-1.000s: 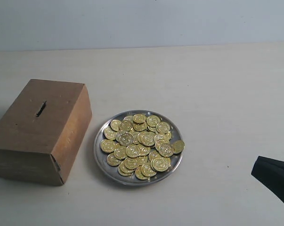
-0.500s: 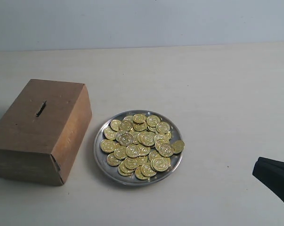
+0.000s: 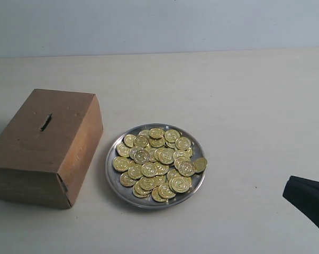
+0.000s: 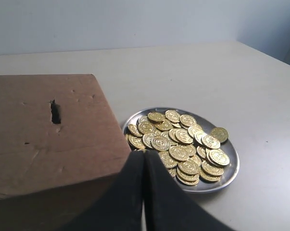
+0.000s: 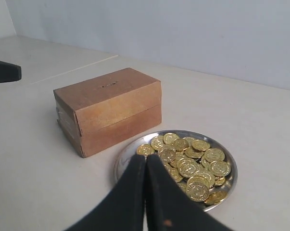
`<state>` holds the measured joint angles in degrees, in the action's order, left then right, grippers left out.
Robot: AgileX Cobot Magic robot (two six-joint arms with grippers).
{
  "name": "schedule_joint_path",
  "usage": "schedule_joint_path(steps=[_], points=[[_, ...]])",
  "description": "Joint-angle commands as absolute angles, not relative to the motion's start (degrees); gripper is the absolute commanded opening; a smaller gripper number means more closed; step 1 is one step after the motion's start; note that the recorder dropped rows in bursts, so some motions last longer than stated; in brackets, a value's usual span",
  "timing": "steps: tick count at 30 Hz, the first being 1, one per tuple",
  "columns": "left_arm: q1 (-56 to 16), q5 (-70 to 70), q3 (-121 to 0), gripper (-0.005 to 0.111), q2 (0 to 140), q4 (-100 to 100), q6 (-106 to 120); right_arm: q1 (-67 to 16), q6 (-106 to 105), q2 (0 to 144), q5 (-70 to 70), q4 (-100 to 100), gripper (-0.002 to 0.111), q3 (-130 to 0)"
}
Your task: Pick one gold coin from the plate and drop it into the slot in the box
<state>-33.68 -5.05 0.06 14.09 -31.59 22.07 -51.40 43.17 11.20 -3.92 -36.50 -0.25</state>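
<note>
- Step in hand: the approach, as I judge it; no coin has been lifted yet, and the gold coins (image 3: pixel 156 164) all lie heaped in the plate (image 3: pixel 108 169), one coin (image 3: pixel 200 164) lying out on the rim on the side away from the box (image 3: pixel 37 143)
- The right gripper (image 5: pixel 145 161) hangs well apart from the plate, on the side opposite the box; its black fingers are pressed together with nothing between them
- The left gripper (image 4: pixel 144 156) sits beyond the box from the plate, its fingers likewise closed and empty
- Next move, by my reckoning: one gripper must part its fingers, come over the plate and pinch a single coin at its edge; the lone coin on the rim looks easiest to separate
- The slot (image 3: pixel 45 122) is a short dark slit in the box's top face, the box just beside the plate; the coin would need to go in edge-on and in line with it
- Materials: coins thin, shiny, embossed, overlapping; plate round, shallow, polished metal; box matte brown, flat-faced and block-shaped; table (image 3: pixel 244 106) pale and smooth
</note>
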Motion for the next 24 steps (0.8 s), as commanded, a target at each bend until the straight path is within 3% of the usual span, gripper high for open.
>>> schedule_joint_path(steps=[1, 5, 17, 24], points=[[-34.1, -5.4, 0.0, 0.000, 13.8, -31.7, 22.3, -51.1, 43.4, 10.9, -3.3, -36.3, 0.000, 0.0], [-34.1, -5.4, 0.0, 0.000, 13.8, -31.7, 22.3, -50.1, 41.2, 9.8, -5.1, -38.9, 0.000, 0.0], [-34.1, -5.4, 0.0, 0.000, 13.8, -31.7, 22.3, -14.9, 43.0, 4.3, -8.2, -33.0, 0.000, 0.0], [-34.1, -5.4, 0.0, 0.000, 13.8, -31.7, 22.3, -1.4, 43.4, 0.2, -8.7, -29.6, 0.000, 0.0]])
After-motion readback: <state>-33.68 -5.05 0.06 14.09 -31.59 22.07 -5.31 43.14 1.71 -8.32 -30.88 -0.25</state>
